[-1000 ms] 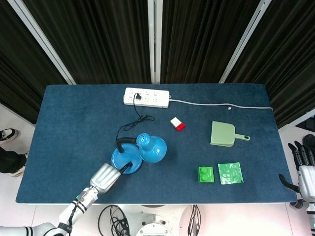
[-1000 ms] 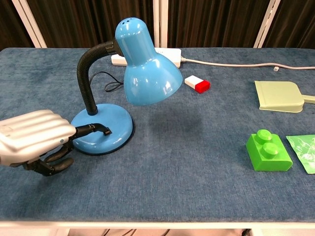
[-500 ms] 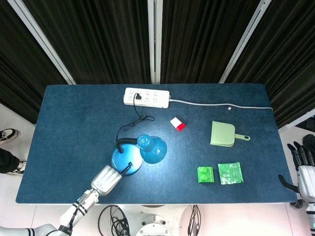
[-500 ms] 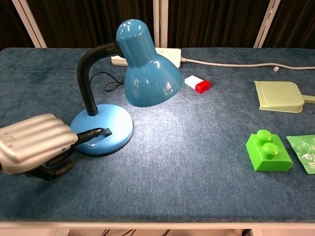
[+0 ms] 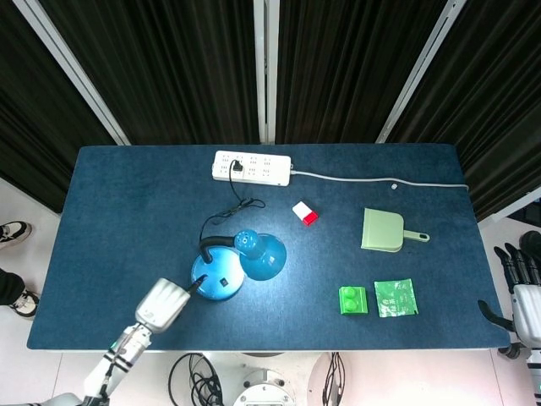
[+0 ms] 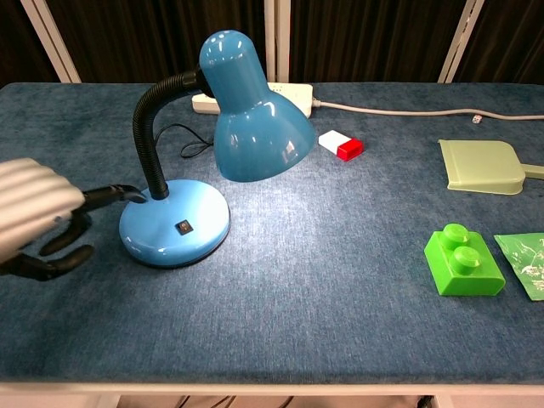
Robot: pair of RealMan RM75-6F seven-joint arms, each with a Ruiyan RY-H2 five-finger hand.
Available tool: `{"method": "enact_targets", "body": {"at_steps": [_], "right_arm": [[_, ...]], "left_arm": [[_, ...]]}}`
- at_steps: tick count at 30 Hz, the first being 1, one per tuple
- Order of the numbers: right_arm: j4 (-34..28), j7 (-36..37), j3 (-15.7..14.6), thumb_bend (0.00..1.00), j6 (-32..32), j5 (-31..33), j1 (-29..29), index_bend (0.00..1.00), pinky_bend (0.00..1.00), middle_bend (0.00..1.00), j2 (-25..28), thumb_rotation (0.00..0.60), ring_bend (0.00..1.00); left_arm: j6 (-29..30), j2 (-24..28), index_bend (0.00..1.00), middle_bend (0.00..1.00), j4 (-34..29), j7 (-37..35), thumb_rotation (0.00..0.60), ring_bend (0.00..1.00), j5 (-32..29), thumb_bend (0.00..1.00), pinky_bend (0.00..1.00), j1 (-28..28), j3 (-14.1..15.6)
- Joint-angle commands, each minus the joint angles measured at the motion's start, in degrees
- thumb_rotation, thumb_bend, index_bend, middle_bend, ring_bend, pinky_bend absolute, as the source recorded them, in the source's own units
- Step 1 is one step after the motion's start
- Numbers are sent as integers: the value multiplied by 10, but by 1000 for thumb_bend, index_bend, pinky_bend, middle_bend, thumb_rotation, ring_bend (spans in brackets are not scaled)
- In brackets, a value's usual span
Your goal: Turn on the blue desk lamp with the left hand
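Note:
The blue desk lamp [image 5: 217,275] stands left of the table's middle, its shade [image 6: 255,119] bent over on a black gooseneck. A pale pool of light lies on the cloth under the shade. The small black switch [image 6: 182,227] on the round base [image 6: 174,223] is uncovered. My left hand [image 6: 34,217] is left of the base with one finger stretched toward the base's left rim and the others curled in, holding nothing. In the head view the left hand [image 5: 161,304] sits near the table's front edge. My right hand [image 5: 520,279] hangs off the table's right end, fingers apart and empty.
A white power strip [image 5: 252,167] lies at the back with the lamp's black cord plugged in. A red-and-white block [image 6: 341,145], a green dustpan [image 6: 484,166], a green brick [image 6: 462,260] and a green packet [image 6: 527,259] lie to the right.
The lamp has lit up. My left hand has drawn back to the left, off the base, and the switch now shows. The right hand has not moved.

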Motion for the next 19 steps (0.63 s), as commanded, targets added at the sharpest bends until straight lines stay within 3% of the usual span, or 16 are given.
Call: {"method": "enact_targets", "body": {"at_steps": [1, 4, 7, 9, 11, 13, 19], "right_arm": [[2, 3, 0, 176, -1, 1, 0, 0, 0, 0, 0, 600, 0], [3, 5, 0, 176, -3, 1, 1, 0, 0, 0, -1, 600, 0], [1, 3, -1, 176, -3, -2, 2, 0, 0, 0, -1, 600, 0], [-1, 1, -1, 176, -2, -4, 2, 0, 0, 0, -1, 600, 0], [-3, -3, -1, 176, -2, -5, 3, 0, 0, 0, -1, 600, 0], [-5, -7, -1, 176, -2, -6, 3, 0, 0, 0, -2, 600, 0], [-6, -13, 0, 176, 1, -4, 3, 0, 0, 0, -4, 600, 0]], "left_arm": [[52, 56, 230, 714, -8, -39, 600, 734, -9, 427, 763, 45, 8], [82, 95, 250, 669, -16, -70, 600, 679, -40, 335, 723, 73, -1], [104, 123, 249, 533, -25, -101, 600, 502, -73, 210, 588, 95, -17], [111, 135, 213, 283, -28, -116, 600, 214, -89, 88, 345, 105, -25], [117, 146, 119, 66, -34, -137, 600, 29, -102, 17, 109, 112, -37], [130, 148, 60, 0, -23, -172, 600, 0, -88, 0, 5, 118, -45], [120, 154, 51, 0, -4, -213, 600, 0, -59, 0, 0, 121, -40]]}}
